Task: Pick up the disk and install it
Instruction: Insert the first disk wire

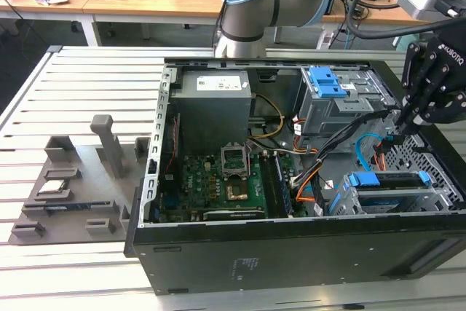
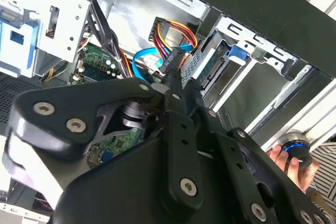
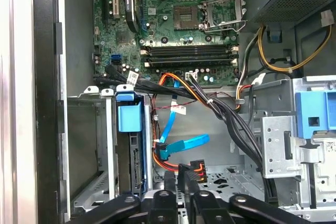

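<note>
The disk (image 1: 386,179), silver with a blue bracket, sits in the lower drive cage (image 1: 437,196) at the case's front end, on the exterior view's right. Both wrist views show it edge-on in that cage, the disk (image 3: 135,167) under its blue tab and the disk (image 2: 212,72) beside a blue tab. My gripper (image 1: 399,123) hangs just above and behind the cage, inside the case. It is slightly open and opening, right at a black cable connector (image 2: 170,64) with red, orange and yellow wires. In the first wrist view the connector (image 3: 189,174) sticks out past the gripper (image 3: 181,187), a short way from the disk's end.
A blue data cable (image 3: 181,145) and a black cable bundle (image 3: 231,119) cross the space beside the cage. The motherboard (image 1: 218,180), power supply (image 1: 213,111) and upper bay with blue latches (image 1: 328,81) fill the case. A grey fixture (image 1: 73,187) lies outside. A hand (image 2: 286,158) holds a round knob.
</note>
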You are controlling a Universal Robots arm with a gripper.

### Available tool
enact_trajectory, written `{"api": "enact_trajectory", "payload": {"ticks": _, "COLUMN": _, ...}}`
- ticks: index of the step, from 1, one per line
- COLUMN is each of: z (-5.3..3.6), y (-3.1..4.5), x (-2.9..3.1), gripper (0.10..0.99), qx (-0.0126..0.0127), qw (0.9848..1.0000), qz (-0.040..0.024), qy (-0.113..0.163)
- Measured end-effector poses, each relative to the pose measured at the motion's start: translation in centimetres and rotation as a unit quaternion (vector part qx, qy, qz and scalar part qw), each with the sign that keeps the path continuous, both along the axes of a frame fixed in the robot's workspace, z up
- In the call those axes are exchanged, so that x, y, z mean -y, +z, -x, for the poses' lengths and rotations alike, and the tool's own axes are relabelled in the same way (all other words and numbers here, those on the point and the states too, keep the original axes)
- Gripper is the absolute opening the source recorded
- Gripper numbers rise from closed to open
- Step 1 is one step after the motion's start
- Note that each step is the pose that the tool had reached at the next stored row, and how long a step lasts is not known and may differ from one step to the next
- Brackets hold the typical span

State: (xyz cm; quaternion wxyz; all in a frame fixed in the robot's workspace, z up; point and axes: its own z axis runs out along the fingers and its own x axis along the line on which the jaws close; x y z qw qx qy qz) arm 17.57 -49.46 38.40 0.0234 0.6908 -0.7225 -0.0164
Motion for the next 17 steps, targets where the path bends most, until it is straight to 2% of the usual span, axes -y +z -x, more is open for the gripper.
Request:
{"api": "enact_trajectory", "payload": {"ticks": 2, "z": 0.00, "y": 0.00, "x": 0.00, "gripper": 0.235, "qx": 0.0000, "qw": 1.0000, "qz": 0.0001, "qy": 0.000}}
{"api": "enact_trajectory", "payload": {"ticks": 3, "z": 0.00, "y": 0.00, "x": 0.00, "gripper": 0.302, "qx": 0.0000, "qw": 1.0000, "qz": 0.0001, "qy": 0.000}}
{"api": "enact_trajectory", "payload": {"ticks": 6, "z": -0.01, "y": 0.00, "x": -0.16, "gripper": 0.302, "qx": 0.0000, "qw": 1.0000, "qz": 0.0001, "qy": 0.000}}
{"api": "enact_trajectory", "payload": {"ticks": 10, "z": -0.11, "y": 0.00, "x": -1.51, "gripper": 0.302, "qx": 0.0000, "qw": 1.0000, "qz": 0.0005, "qy": 0.000}}
{"api": "enact_trajectory", "payload": {"ticks": 12, "z": -0.14, "y": -0.07, "x": -2.44, "gripper": 0.302, "qx": 0.0000, "qw": 1.0000, "qz": 0.0009, "qy": 0.000}}
{"api": "enact_trajectory", "payload": {"ticks": 15, "z": -0.15, "y": -0.35, "x": -2.50, "gripper": 0.302, "qx": 0.0000, "qw": 1.0000, "qz": 0.0069, "qy": 0.000}}
{"api": "enact_trajectory", "payload": {"ticks": 17, "z": -0.17, "y": -0.44, "x": -2.19, "gripper": 0.302, "qx": 0.0000, "qw": 0.9999, "qz": 0.0128, "qy": 0.000}}
